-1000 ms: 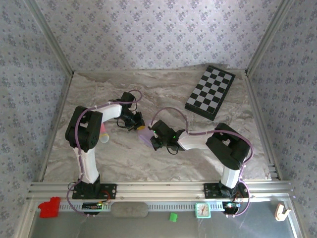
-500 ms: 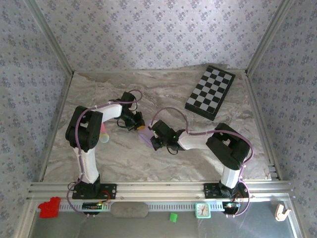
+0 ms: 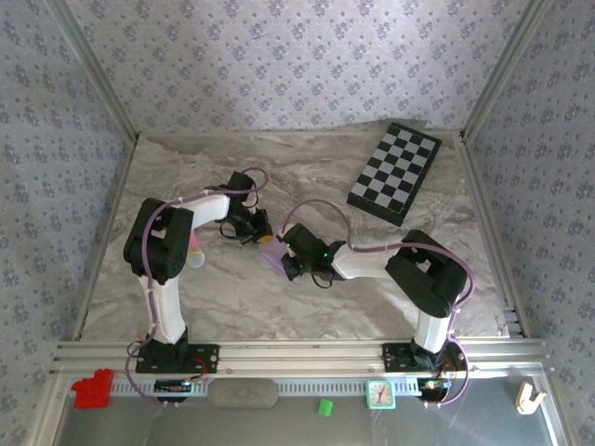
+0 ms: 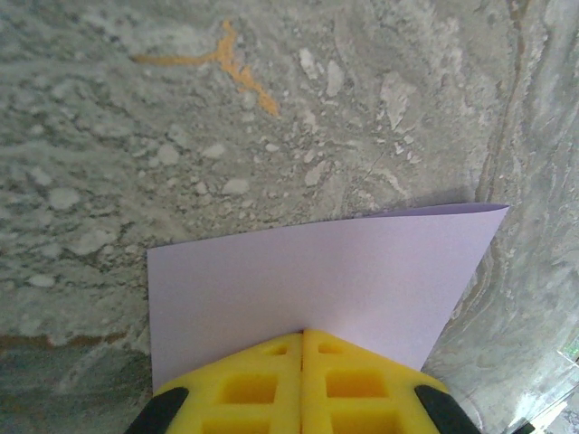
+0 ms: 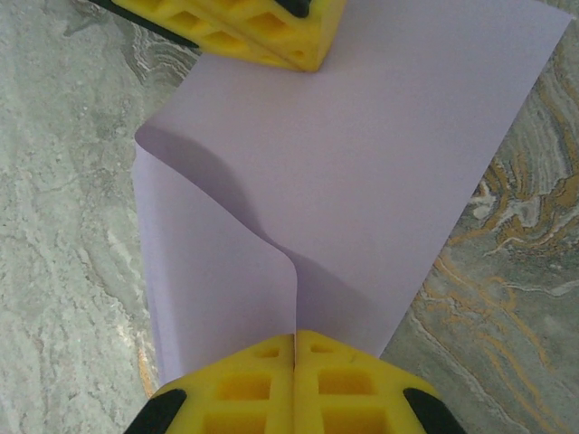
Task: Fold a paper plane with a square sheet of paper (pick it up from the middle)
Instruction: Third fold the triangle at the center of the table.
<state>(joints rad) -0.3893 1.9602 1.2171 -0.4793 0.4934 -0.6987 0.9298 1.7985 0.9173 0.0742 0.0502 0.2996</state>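
**Right wrist view.** Nearest the lens, the yellow pads [image 5: 244, 384] of the right gripper [image 5: 295, 338] are pressed together on the near edge of the square sheet of paper [image 5: 389, 163]. No gap shows between the pads. A soft ridge in the pale lilac sheet starts at these fingertips and bends away to their left, where the sheet bulges up off the surface. To the right of the fingertips the sheet runs ahead smooth and flat. At its far edge, ahead and slightly left of the fingertips, the left gripper [image 5: 308, 63] has its own yellow pads closed on the paper. The marbled table cover [image 5: 63, 226] shows on both sides of the sheet.

**Left wrist view.** The left gripper's pads meet along one line and pinch the near edge of the sheet. The sheet spreads ahead of the fingers, and its far right corner reaches further out than its left. On the cover, well ahead and to the left of the fingertips, lies an orange vein [image 4: 231, 63].

**Top external view.** The two grippers meet at mid-table with the sheet held between them. The right gripper [image 3: 284, 264] holds its nearer side and the left gripper [image 3: 262, 239] its farther side. A pink-and-white cylinder [image 3: 195, 253] lies to the left of the left fingers, beside that arm. Well beyond the right fingers, at the far right of the table, lies the chequered board [image 3: 394, 172].
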